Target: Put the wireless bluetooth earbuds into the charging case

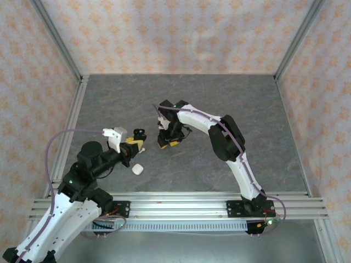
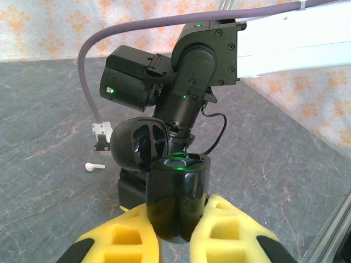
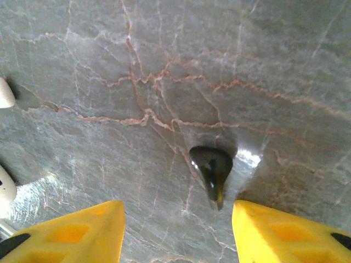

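The top view takes in the whole grey surface [image 1: 230,104]; the left wrist view shows the left claw [image 2: 180,222] clamped on the open-lidded black charging case [image 2: 178,183], a white earbud [image 2: 94,166] lying beyond; the right wrist view shows the right claw [image 3: 176,211] parted and empty, straddling a black earbud [image 3: 211,167].

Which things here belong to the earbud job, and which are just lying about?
Job: black charging case, lid open, clamped in left gripper; black earbud between the open right gripper fingers; white earbud on the table.
Lying about: small white rounded object, untouched, perhaps a second case.
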